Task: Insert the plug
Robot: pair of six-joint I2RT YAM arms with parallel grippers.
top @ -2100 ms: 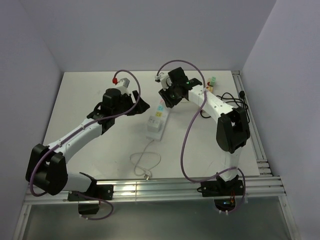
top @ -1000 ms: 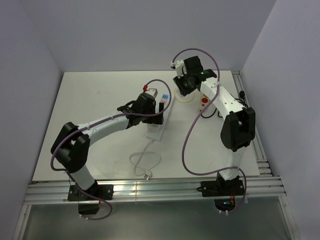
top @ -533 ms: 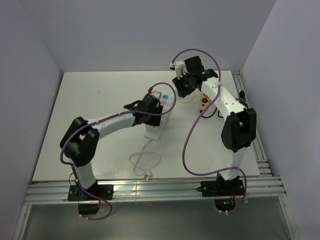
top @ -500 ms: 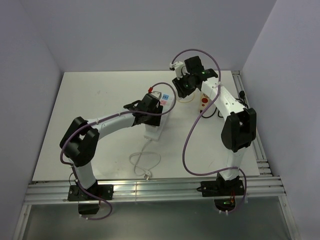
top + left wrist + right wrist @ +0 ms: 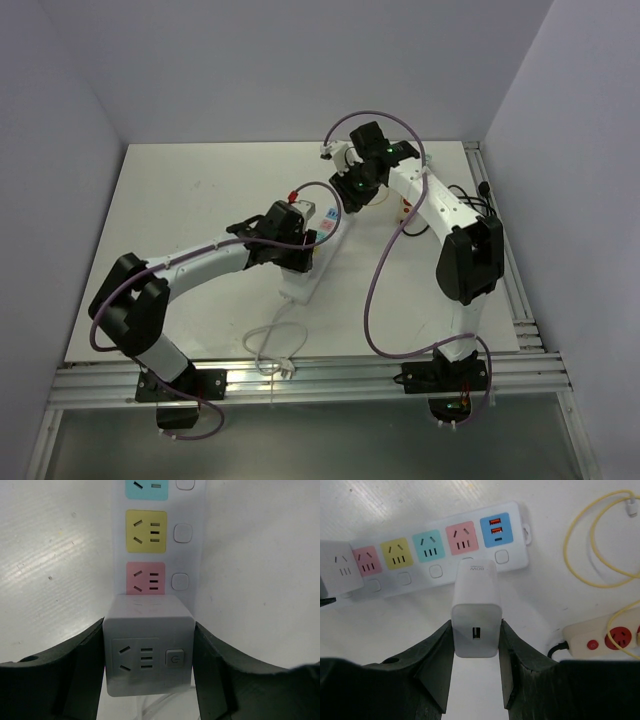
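A white power strip with pink, yellow, teal and pink sockets and a blue USB block lies on the table; it also shows in the top view and the left wrist view. My right gripper is shut on a white charger plug, held just above the strip's buttons by the pink socket and the USB block. My left gripper is shut on a white cube adapter at the strip's near end. In the top view the left gripper and right gripper hover over opposite ends.
A coiled yellow cable and a beige strip with red buttons lie right of the white strip. The white strip's cord loops toward the front rail. Black cables sit by the right rail.
The left gripper and the power strip have shifted toward the near edge, with the cord loop following. The right gripper has moved left and nearer, over the strip's far end.
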